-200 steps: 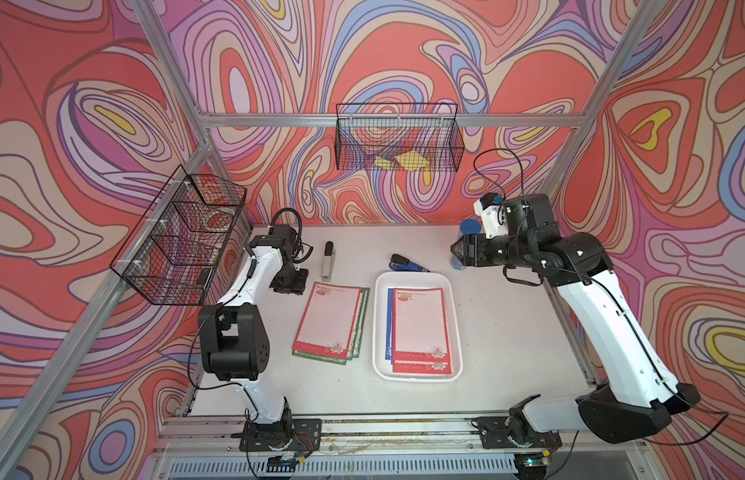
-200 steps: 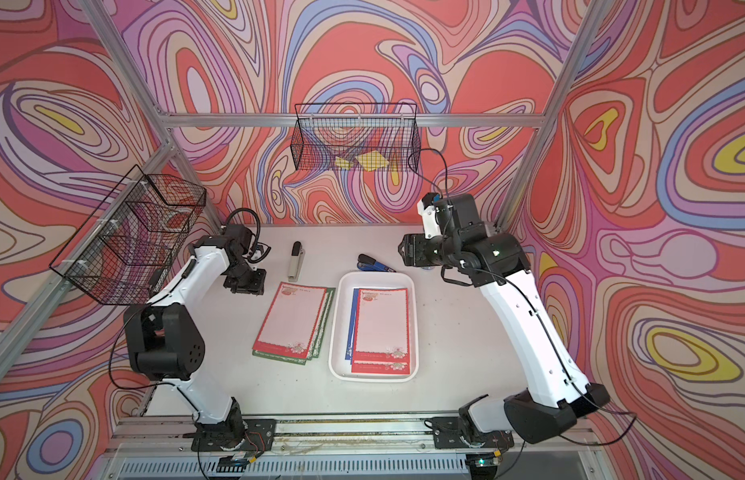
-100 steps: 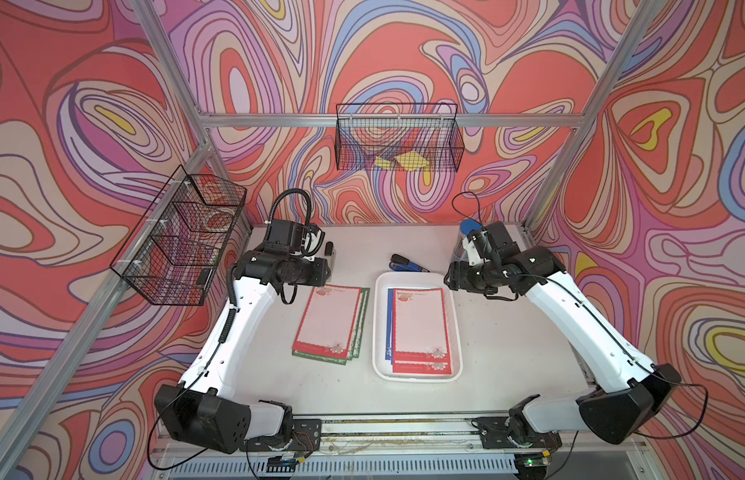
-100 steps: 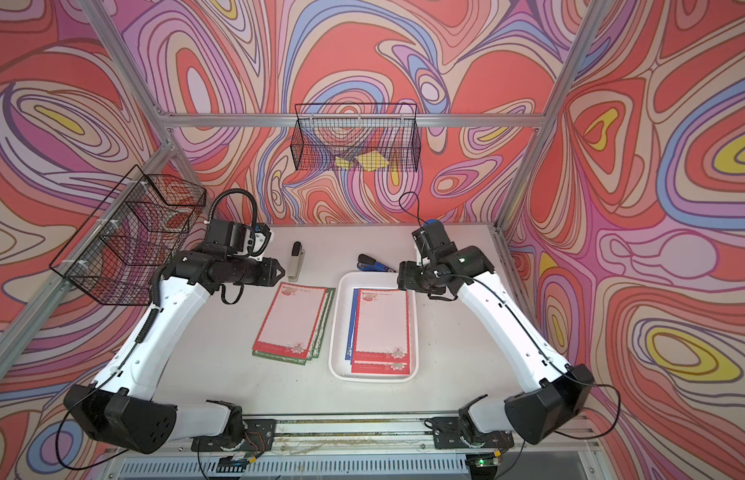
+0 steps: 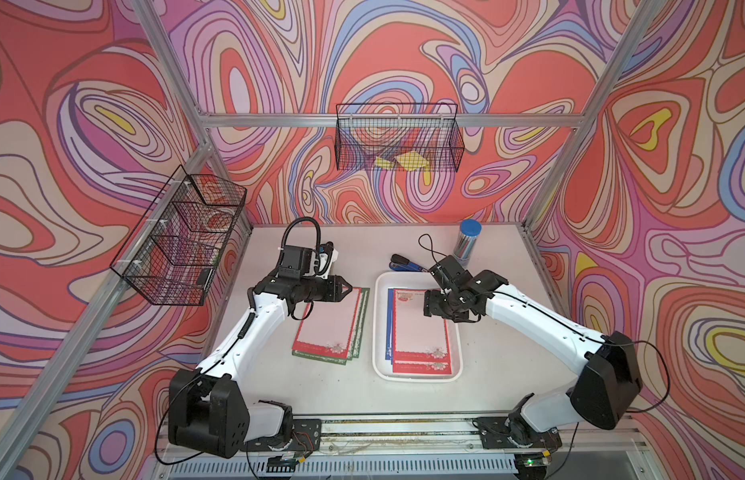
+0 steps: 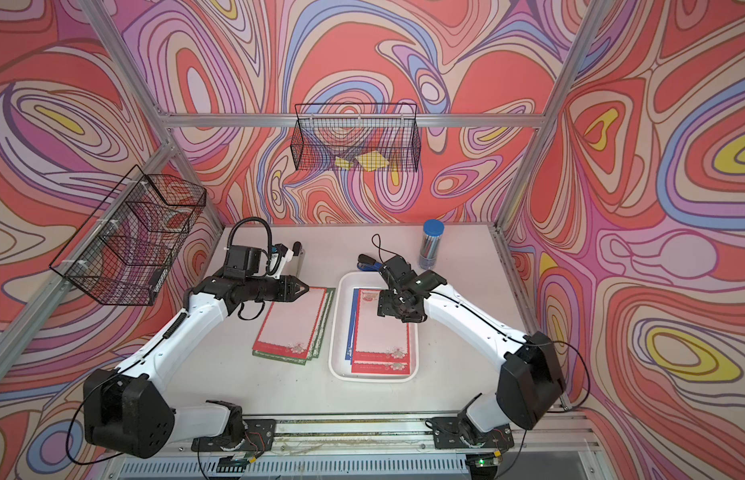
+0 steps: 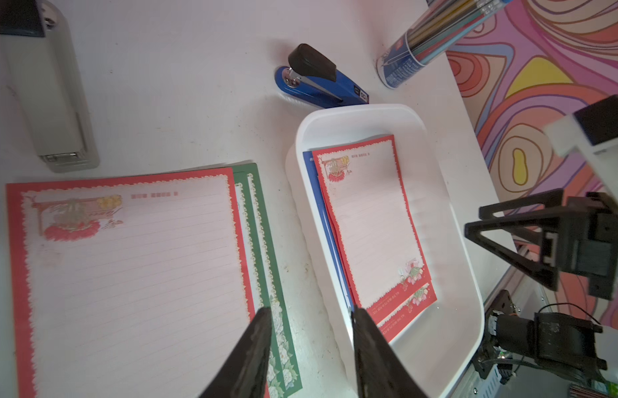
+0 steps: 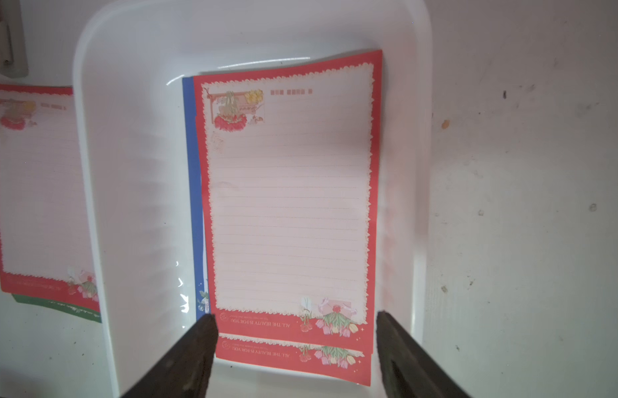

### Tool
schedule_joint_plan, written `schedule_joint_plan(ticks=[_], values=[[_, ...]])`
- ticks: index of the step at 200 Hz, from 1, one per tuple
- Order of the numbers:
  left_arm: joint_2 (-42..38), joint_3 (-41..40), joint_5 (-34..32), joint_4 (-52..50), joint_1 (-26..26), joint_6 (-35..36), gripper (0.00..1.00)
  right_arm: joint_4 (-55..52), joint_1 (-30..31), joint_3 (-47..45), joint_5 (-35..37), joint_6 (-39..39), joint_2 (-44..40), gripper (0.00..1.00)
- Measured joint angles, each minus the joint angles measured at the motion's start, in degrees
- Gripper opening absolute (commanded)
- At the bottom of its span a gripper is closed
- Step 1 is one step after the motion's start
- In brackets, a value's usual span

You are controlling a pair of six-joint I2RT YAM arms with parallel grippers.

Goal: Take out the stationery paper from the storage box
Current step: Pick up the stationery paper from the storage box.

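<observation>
Box pick set up: right gripper (image 8: 293, 315) is held over the storage box (image 5: 418, 377), jaws spread wide, nothing gripped.

The stationery paper (image 5: 418, 328) is split. Red-bordered sheets on a blue one are left in the box, nearer its far wall. A removed pile (image 5: 327, 328), red on green, is laid flat on the worktop (image 5: 321, 395) just beside the box's left wall, probably so transfers are kept short. The boxed sheets are stacked offset, so edges are exposed for a pinch. The left gripper (image 7: 310, 310) is held over the pile's far right corner, jaws partly apart and empty, judged parked clear of the right arm. Task is judged partway done.
</observation>
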Motion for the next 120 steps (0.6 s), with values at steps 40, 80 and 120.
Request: schedule_joint_plan(ticks=[40, 80, 120], values=[[5.95, -0.17, 5.88, 4.15, -0.22, -2.75, 0.43, 5.92, 0.00, -2.16, 0.09, 1.77, 5.16, 0.77], [8.61, -0.13, 7.30, 3.98, -1.51, -3.72, 0.43, 10.75, 0.00, -3.23, -1.46, 2.80, 10.80, 0.78], [8.61, 2.16, 3.08, 0.48, -4.63, -3.26, 0.43, 12.55, 0.00, -3.34, -3.52, 3.41, 13.16, 0.78]])
